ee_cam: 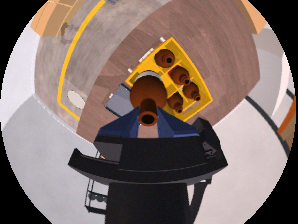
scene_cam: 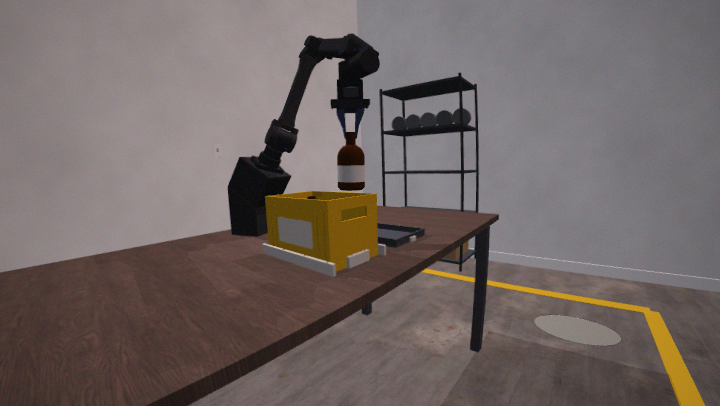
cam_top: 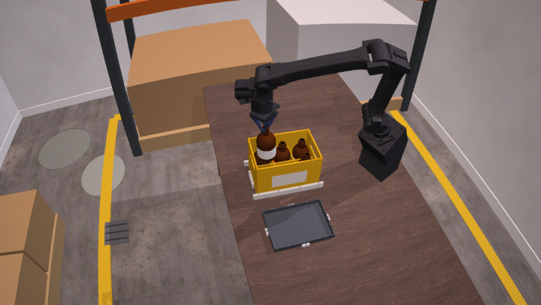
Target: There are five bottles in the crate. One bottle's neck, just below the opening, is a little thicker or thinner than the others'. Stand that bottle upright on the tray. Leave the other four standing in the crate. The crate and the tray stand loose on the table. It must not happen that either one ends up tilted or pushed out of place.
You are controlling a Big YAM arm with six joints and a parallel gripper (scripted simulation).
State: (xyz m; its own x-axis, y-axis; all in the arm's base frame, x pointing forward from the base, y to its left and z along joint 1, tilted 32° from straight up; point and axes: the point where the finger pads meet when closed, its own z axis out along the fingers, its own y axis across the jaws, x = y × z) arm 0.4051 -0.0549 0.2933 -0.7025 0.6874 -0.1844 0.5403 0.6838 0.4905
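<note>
My gripper (cam_top: 265, 128) (scene_cam: 350, 135) (ee_cam: 148, 110) is shut on the neck of a brown bottle with a white label (cam_top: 266, 142) (scene_cam: 350, 153) (ee_cam: 148, 92). The bottle hangs upright, its base just above the rim of the yellow crate (cam_top: 288, 176) (scene_cam: 297, 204) (ee_cam: 206, 101). Several other brown bottles stand in the crate, among them one (cam_top: 282, 153) (ee_cam: 180, 76) near the middle and one (cam_top: 300, 150) (ee_cam: 191, 91) further right in the top view. The dark grey tray (cam_top: 299, 227) (scene_cam: 398, 234) (ee_cam: 120, 102) lies flat beside the crate and holds nothing. Neck thickness differences are too small to tell.
White strips (cam_top: 288, 190) (scene_cam: 297, 258) lie along the crate's foot. Small white blocks (cam_top: 305, 245) (scene_cam: 412, 238) sit at the tray's edges. The wooden table's (cam_top: 364, 227) (scene_cam: 126, 302) long edge runs close by the crate and tray. The arm's base stands across the table from that edge.
</note>
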